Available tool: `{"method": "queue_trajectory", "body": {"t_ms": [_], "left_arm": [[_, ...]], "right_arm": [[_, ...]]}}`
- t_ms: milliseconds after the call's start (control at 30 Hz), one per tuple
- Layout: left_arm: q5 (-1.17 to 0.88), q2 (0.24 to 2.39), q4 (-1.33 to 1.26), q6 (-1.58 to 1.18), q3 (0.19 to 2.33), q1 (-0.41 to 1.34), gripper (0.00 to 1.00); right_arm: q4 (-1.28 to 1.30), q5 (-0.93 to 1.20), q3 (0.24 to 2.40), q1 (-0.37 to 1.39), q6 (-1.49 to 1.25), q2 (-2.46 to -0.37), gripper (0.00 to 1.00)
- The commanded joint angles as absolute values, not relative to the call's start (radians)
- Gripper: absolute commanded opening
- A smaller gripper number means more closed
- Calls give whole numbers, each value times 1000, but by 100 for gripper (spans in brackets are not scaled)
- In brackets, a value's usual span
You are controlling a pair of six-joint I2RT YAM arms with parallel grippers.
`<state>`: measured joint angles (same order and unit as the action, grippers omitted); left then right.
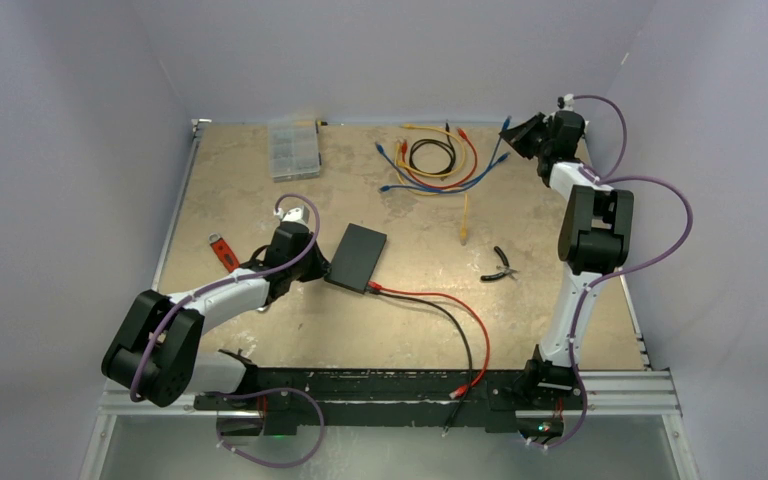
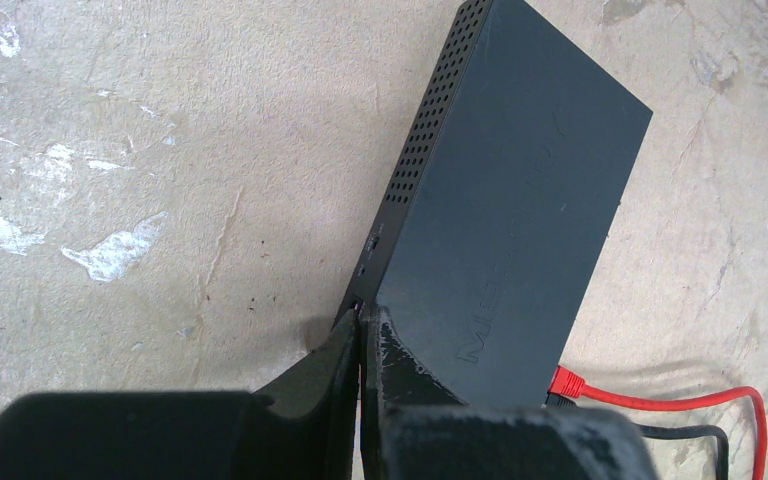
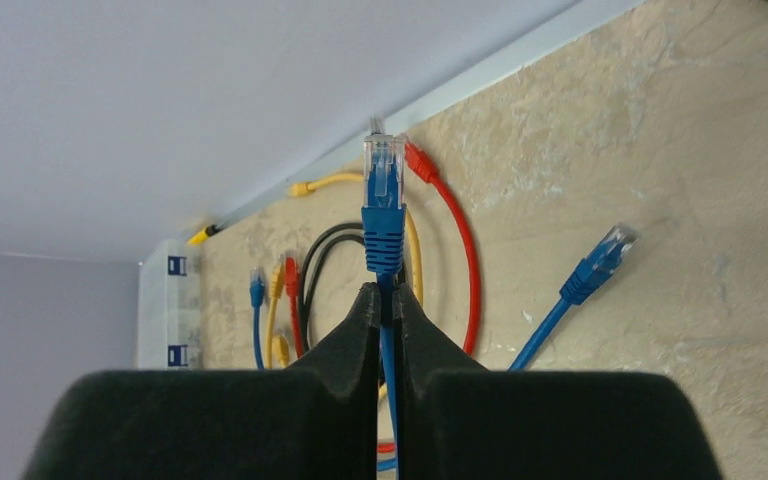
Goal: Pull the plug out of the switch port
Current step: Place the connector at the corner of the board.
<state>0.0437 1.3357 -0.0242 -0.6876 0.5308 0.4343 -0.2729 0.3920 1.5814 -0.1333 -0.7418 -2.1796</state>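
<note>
The black switch (image 1: 356, 256) lies mid-table and also shows in the left wrist view (image 2: 520, 200). A red plug (image 1: 372, 289) sits in a port on its near edge, seen in the left wrist view (image 2: 565, 382), with a black cable (image 2: 680, 434) plugged beside it. My left gripper (image 1: 312, 262) is shut, its tips (image 2: 362, 318) touching the switch's left near corner. My right gripper (image 1: 522, 135) is at the far right, shut on a blue cable (image 3: 388, 350) just below its clear-tipped plug (image 3: 383, 190), which points at the back wall.
A pile of coloured patch cables (image 1: 440, 160) lies at the back. A clear compartment box (image 1: 293, 150) is at the back left. Black pliers (image 1: 500, 268), a yellow cable (image 1: 465, 220) and a red tool (image 1: 223, 250) lie on the table. Red and black cables (image 1: 465, 330) run to the front rail.
</note>
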Motion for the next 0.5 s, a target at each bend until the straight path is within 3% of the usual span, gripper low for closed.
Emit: {"method": "queue_trajectory", "body": {"t_ms": [0,167,333,467], "left_arm": [[85,1387,144,-636,484,428,0],[84,1385,144,-635,483,428,0],[83,1385,141,-634,483,428,0],[80,1385,140,-634,483,428,0]], "right_arm": [[-350,408,1605,-140,-750,-2163,14],[-308,398,1630,-141,-724,-2163,45],[-301,393,1617,-141,-701,-2126,64],[-323,390,1592,-141,-690,-2092,73]]}}
